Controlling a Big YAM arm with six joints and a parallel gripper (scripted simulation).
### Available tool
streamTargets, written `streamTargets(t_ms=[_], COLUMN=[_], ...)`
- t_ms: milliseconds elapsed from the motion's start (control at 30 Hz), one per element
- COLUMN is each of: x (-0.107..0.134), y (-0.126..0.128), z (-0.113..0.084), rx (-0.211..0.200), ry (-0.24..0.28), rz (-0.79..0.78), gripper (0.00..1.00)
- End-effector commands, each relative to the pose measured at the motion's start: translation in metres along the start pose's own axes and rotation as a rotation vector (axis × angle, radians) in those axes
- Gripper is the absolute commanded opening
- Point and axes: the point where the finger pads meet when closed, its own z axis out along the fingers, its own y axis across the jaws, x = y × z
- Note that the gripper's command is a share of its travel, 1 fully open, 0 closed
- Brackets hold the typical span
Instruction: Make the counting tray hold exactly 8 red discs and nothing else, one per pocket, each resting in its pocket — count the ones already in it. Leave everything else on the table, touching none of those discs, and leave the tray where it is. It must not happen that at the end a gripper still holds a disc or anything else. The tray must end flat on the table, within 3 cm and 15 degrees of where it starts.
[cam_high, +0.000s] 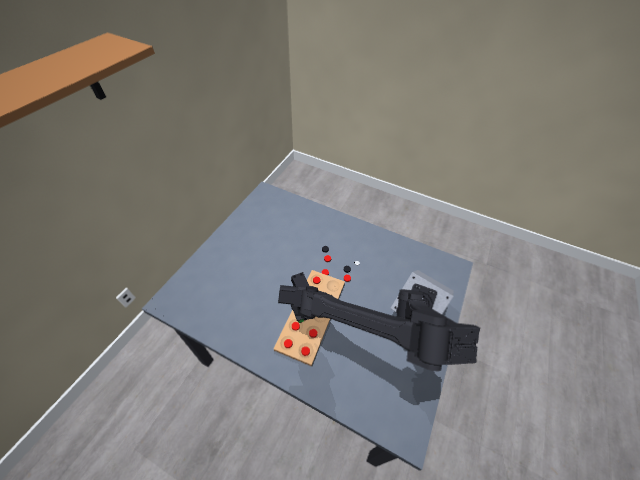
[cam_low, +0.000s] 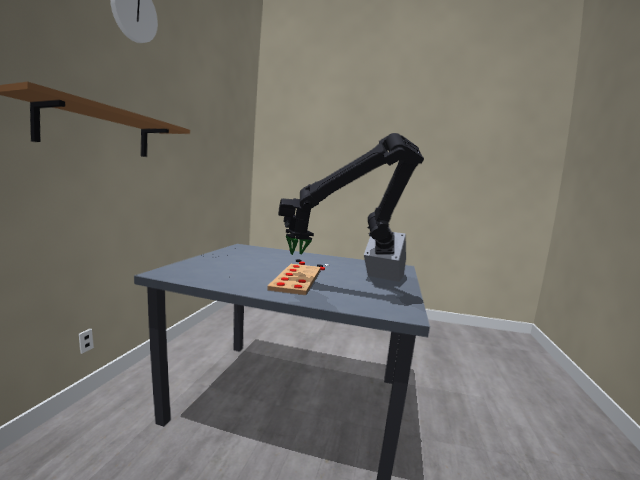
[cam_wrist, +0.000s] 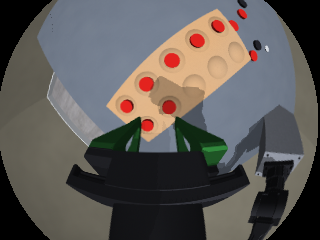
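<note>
My fingers (cam_high: 301, 320) (cam_low: 305, 245) are half open, holding nothing; three loose red discs lie right, past the tray's (cam_high: 296, 355) (cam_low: 288, 289) (cam_wrist: 206, 53) far end.

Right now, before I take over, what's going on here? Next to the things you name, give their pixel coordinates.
The arm holds its pincer (cam_high: 301, 319) (cam_low: 297, 253) (cam_wrist: 158, 120) above the counting tray (cam_high: 323, 289) (cam_low: 287, 290) (cam_wrist: 207, 54), fingers partly open with nothing between them. Seven red discs (cam_high: 305, 350) (cam_low: 297, 286) (cam_wrist: 172, 60) sit in pockets and three pockets are empty, so the tray is one short of eight. Beyond its far end lie three more reds, two black discs (cam_high: 346, 269) (cam_wrist: 257, 45) and a small white piece (cam_high: 357, 262) (cam_low: 326, 265) (cam_wrist: 266, 48).
</note>
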Motion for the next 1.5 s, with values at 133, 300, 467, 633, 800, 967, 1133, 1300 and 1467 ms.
streamTargets(t_ms=[133, 300, 467, 633, 800, 967, 1133, 1300, 1467], x=[-0.033, -0.034, -0.043, -0.061, -0.071, -0.084, -0.093, -0.091, -0.108], y=[0.043, 0.052, 0.057, 0.083, 0.097, 0.113, 0.131, 0.129, 0.143], z=[-0.023, -0.027, -0.032, -0.057, -0.068, -0.088, -0.112, -0.094, -0.124], rx=[-0.09, -0.108, -0.116, -0.157, -0.172, -0.187, -0.202, -0.188, -0.195], ry=[-0.125, -0.158, -0.206, -0.301, -0.368, -0.456, -0.557, -0.517, -0.635], rz=[-0.181, -0.251, -0.309, -0.385, -0.461, -0.537, -0.621, -0.623, -0.692], gripper=[0.46, 0.46, 0.46, 0.46, 0.46, 0.46, 0.46, 0.46, 0.46])
